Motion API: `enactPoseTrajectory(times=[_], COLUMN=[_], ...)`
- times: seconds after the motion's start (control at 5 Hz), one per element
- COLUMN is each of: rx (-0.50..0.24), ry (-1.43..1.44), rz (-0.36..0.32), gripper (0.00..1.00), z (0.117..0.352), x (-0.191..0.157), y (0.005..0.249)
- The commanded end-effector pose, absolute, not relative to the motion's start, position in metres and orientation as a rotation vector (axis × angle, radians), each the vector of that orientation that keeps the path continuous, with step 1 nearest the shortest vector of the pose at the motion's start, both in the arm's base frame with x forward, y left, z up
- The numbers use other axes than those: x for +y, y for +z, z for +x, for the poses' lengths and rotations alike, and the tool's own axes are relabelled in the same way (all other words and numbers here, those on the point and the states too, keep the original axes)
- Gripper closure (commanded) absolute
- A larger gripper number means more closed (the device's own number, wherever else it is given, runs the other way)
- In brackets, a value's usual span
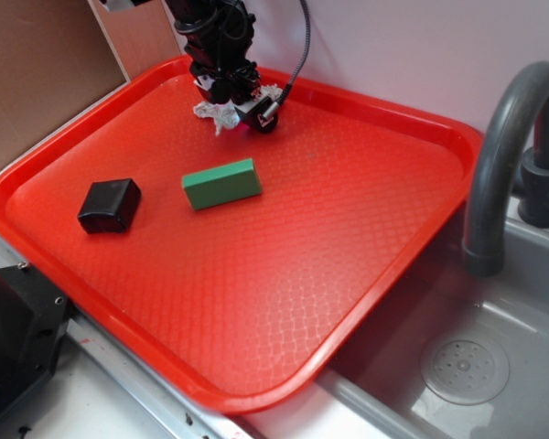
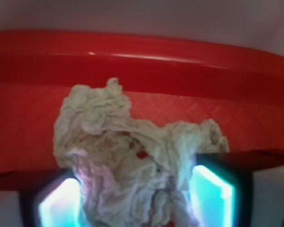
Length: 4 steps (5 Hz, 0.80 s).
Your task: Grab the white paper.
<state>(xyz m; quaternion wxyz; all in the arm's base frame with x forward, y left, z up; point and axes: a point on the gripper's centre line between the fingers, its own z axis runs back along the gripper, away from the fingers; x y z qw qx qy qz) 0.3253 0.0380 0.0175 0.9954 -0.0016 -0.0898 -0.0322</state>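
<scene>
Jaws closing around white paper [image 2: 132, 161] (crumpled, long axis across tray [image 1: 366, 302]).

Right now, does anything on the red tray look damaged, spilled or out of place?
Nothing stands out. The crumpled white paper sits between the gripper fingers; the green rectangular block and black box lie flat on the red plastic tray.

The shallow plastic tray [image 1: 348, 229] was bright red, embossed with a fine diamond lattice. The crumpled tissue-like paper wad [image 2: 128, 156] was off-white with faint pinkish shading. The rectangular block [image 1: 221, 183] was green, the small rounded box [image 1: 109, 205] glossy black, the curved faucet [image 1: 503, 155] dark grey.
</scene>
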Motion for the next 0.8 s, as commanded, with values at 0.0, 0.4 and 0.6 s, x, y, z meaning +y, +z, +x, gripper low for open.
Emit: enactPoseTrajectory(times=[0.0,0.4,0.6], rx=[-0.201,-0.124,-0.105], ry=[-0.05,-0.008,0.02], rz=[0.018,0.023,0.025], gripper=[1.0,1.0,1.0], z=[0.331,0.32,0.308], x=[0.039,0.051,0.048], y=[0.026,0.053,0.089])
